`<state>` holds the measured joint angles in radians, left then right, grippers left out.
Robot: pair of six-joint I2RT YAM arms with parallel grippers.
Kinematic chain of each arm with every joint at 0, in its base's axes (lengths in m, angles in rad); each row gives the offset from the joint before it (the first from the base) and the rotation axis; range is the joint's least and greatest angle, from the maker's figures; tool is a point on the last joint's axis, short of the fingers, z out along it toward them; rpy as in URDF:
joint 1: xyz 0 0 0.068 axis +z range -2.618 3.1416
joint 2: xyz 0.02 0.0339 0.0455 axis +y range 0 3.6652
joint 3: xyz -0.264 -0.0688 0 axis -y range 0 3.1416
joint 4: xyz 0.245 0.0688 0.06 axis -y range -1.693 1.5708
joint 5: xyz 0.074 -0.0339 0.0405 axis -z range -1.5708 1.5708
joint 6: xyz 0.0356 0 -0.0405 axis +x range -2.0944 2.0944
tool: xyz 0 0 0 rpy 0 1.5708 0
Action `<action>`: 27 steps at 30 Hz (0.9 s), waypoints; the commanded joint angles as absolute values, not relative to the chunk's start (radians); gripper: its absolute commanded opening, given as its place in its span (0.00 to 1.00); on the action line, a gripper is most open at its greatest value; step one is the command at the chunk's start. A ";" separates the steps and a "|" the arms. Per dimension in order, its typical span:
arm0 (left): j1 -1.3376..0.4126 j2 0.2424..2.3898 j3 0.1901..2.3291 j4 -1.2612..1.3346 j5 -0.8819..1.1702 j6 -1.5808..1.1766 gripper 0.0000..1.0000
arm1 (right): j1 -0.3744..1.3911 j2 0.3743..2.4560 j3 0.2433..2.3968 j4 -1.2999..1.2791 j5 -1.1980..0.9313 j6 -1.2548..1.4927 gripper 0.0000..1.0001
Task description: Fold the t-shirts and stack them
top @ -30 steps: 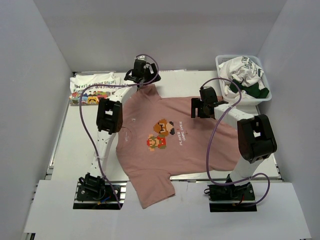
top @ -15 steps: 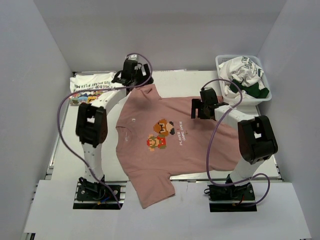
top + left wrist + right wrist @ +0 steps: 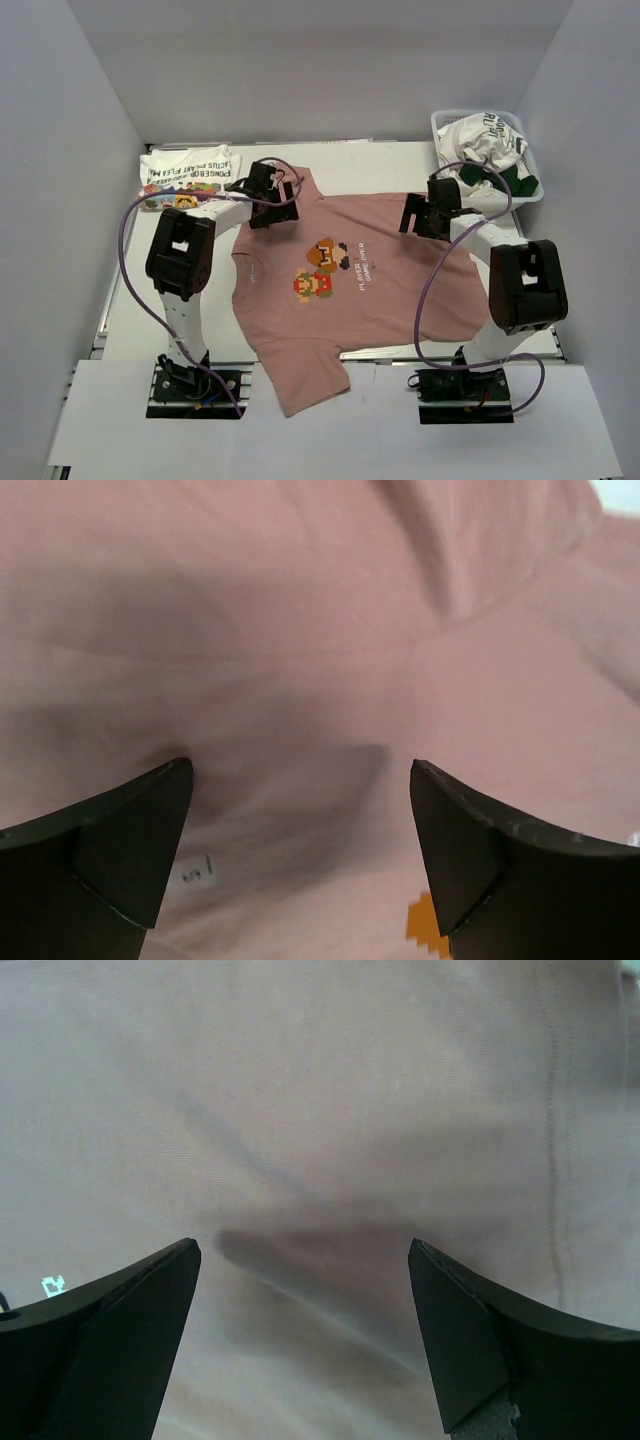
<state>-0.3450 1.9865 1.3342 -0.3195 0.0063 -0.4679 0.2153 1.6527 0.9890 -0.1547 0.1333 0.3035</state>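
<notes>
At the far left of the tabletop (image 3: 140,300) sits a small pile of folded t-shirts. The top one is a white t-shirt (image 3: 190,166) with dark green letters, and a bit of colourful cartoon print (image 3: 183,198) peeks out from under its near edge. Just beside the pile is the left claw (image 3: 273,203). It is low over the far sleeve of the pink t-shirt (image 3: 380,300), close to the neck. Its 2 fingers are spread wide apart and have hold of nothing; the left wrist view shows only pink cloth and a soft shadow between them. I cannot tell if the tips touch the cloth. The pink t-shirt lies flat and spread out in the middle of the tabletop, picture side up, with its neck to the left and its bottom edge to the right. Its near sleeve hangs over the near edge. The right claw (image 3: 421,216) is low over the far edge of the pink t-shirt, near the bottom hem. It is also spread wide and holds nothing. At the far right stands a white basket (image 3: 450,113). Inside are crumpled white t-shirts (image 3: 480,140) with green letters and a dark green t-shirt (image 3: 516,180).
</notes>
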 commanded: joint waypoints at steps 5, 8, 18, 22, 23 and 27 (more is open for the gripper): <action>-0.241 2.150 1.507 -0.488 -0.084 -0.468 1.00 | 0.186 1.762 1.054 -0.063 0.011 0.302 0.90; -0.187 2.223 1.599 -0.511 -0.058 -0.468 1.00 | 0.183 1.836 1.100 -0.072 0.011 0.311 0.90; -0.153 2.584 2.175 -0.632 0.064 -0.325 1.00 | 0.179 2.031 1.337 -0.097 0.078 0.325 0.90; -0.153 2.609 2.280 -0.631 0.121 -0.305 1.00 | 0.179 2.108 1.494 -0.158 0.118 0.296 0.90; -0.153 2.594 2.267 -0.609 0.121 -0.305 1.00 | 0.178 2.126 1.514 -0.175 0.121 0.285 0.90; -0.153 2.488 2.207 -0.589 0.143 -0.287 1.00 | 0.184 2.119 1.563 -0.189 0.135 0.239 0.90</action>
<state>-0.1497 2.5557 2.2486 -0.5179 0.0898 -0.3103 0.1879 2.1342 1.5166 -0.1436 0.1020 0.2867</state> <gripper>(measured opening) 0.997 0.904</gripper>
